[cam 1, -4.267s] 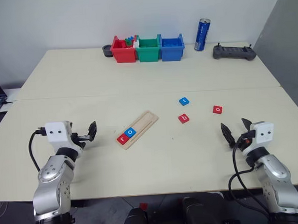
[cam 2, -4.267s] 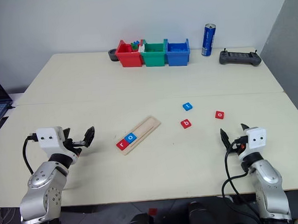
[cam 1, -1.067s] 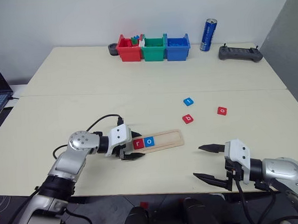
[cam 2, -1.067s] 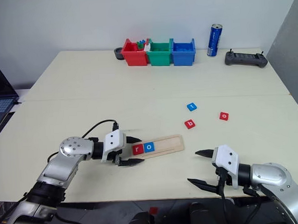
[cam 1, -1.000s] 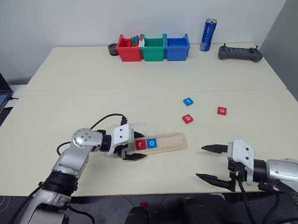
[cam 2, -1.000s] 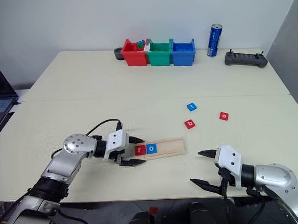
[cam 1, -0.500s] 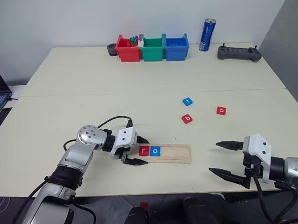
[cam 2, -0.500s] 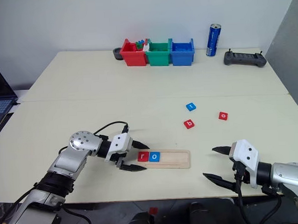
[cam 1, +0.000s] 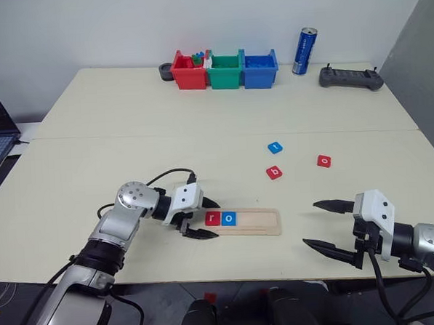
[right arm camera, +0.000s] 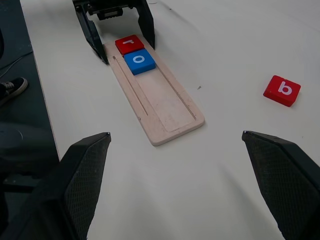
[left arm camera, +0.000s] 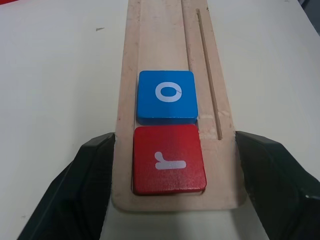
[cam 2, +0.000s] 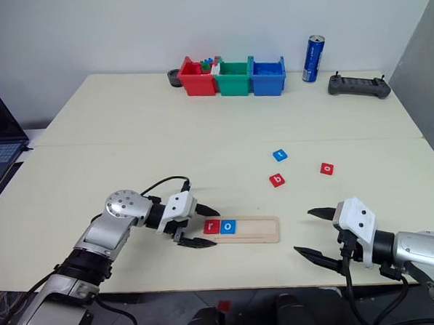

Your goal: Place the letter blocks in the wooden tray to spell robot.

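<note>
Two of the five letters are in. The red r block [cam 1: 212,219] and the blue o block [cam 1: 228,219] sit side by side, touching, at the left end of my wooden tray [cam 1: 260,222], which lies flat near the front edge of the surface, roughly midway along it. The rest of its groove is bare, so I judge three slots are left: b, o, t.

Those three lie loose further back and toward the right side: the red b block [cam 1: 273,172] closest to the tray, the blue t block [cam 1: 274,147] just behind it, and the second red o block [cam 1: 323,160] off to the right, all well apart from the tray.

My left gripper [cam 1: 203,218] straddles the tray's left end, its jaws spread to either side of the wood by the r; I cannot tell whether they press the wood. My right gripper [cam 1: 328,226] hovers near the front right, jaws wide and empty. The b is what I should fetch next.
</note>
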Robot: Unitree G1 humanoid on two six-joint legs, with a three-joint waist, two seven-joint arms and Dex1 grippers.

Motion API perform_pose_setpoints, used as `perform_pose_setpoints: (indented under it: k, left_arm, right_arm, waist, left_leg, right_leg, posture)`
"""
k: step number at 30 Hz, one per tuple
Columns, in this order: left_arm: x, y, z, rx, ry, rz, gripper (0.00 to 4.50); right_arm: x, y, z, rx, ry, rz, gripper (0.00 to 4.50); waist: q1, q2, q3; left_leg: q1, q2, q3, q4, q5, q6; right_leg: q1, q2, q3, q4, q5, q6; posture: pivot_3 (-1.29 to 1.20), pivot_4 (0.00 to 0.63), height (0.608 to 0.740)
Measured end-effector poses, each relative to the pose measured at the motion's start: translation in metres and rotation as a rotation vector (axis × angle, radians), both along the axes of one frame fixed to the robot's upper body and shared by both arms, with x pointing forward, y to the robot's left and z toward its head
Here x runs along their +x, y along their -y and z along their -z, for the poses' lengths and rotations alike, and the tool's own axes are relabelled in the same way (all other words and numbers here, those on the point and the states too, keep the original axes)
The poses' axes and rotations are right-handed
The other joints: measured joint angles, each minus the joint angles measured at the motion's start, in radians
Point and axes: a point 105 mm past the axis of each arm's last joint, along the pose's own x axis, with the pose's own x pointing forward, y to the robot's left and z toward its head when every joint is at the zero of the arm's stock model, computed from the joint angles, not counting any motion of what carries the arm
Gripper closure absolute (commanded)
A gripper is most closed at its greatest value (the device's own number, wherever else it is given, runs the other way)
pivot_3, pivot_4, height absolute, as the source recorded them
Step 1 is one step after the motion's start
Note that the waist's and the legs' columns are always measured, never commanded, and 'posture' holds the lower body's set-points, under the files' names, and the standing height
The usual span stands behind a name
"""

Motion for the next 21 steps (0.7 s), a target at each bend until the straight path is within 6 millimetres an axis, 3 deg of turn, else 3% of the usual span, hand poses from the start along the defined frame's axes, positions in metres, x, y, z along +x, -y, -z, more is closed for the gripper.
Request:
perform_pose_setpoints:
  k: [10,16,21]
  left_arm:
    - [0.0,-0.005,-0.01,0.031,0.006,-0.004,0.03]
    - [-0.006,-0.019,-0.034,-0.031,0.026,-0.056,0.03]
    - [-0.01,-0.031,-0.051,-0.146,0.084,-0.17,0.03]
  right_arm:
    - [0.005,-0.005,-0.01,0.032,0.02,-0.018,0.0]
    - [0.009,-0.01,-0.019,0.063,0.03,-0.036,0.0]
    - [0.028,-0.008,-0.025,0.13,0.034,0.067,0.0]
  waist:
    - [-0.004,0.0,0.0]
    - [-0.005,0.0,0.001]
    - [-0.005,-0.001,0.001]
  left_leg:
    - [0.0,0.001,0.0,-0.001,0.0,0.0]
    - [0.0,0.001,0.0,-0.001,0.0,0.0]
    - [0.0,0.002,0.0,-0.001,0.0,0.0]
  right_leg:
    - [-0.001,0.001,0.0,0.001,0.0,0.0]
    - [-0.001,0.001,0.0,0.0,0.0,0.0]
    - [-0.002,0.001,0.0,0.001,0.0,-0.001]
  posture:
    - [0.0,0.15,0.74]
    - [0.0,0.15,0.74]
    - [0.0,0.15,0.74]
